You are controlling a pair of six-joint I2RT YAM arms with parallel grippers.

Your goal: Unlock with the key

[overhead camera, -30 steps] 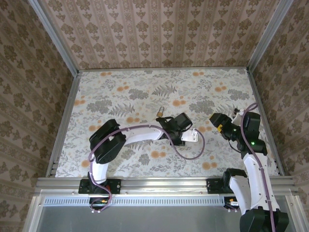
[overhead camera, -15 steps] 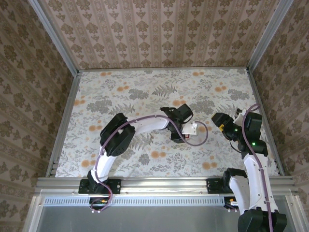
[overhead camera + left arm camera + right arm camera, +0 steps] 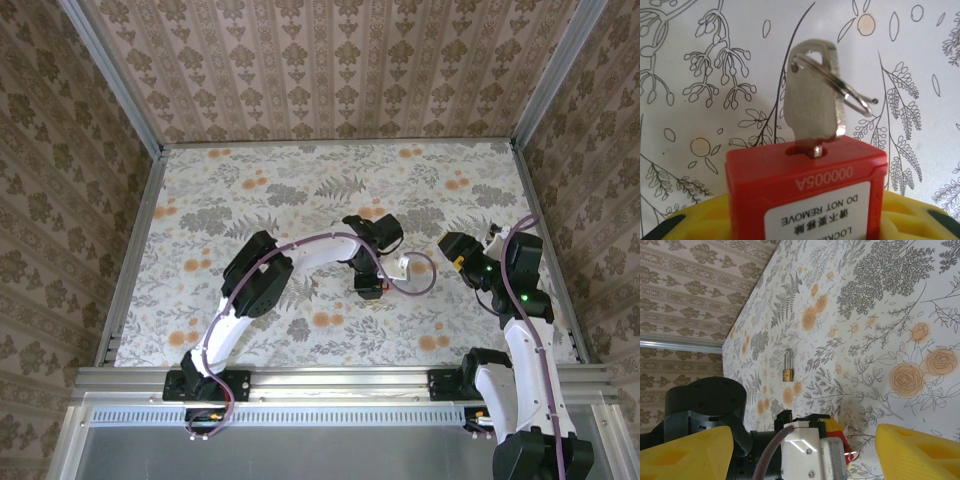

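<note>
Clamping the red padlock (image 3: 805,175) in the left jaws, right jaws wide and empty, had the key in the keyhole.

The left arm reaches forward and rightward, the left pincer (image 3: 368,284) clamped on the red padlock; the right arm stands folded, the right pincer (image 3: 452,250) facing left, jaws wide apart

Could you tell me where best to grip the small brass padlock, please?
Grip the small brass padlock with the silver shackle by its blocky body, coming from above and closing across its two narrow sides. It lies flat on the floral tabletop; the thin shackle loop would likely pivot.
</note>
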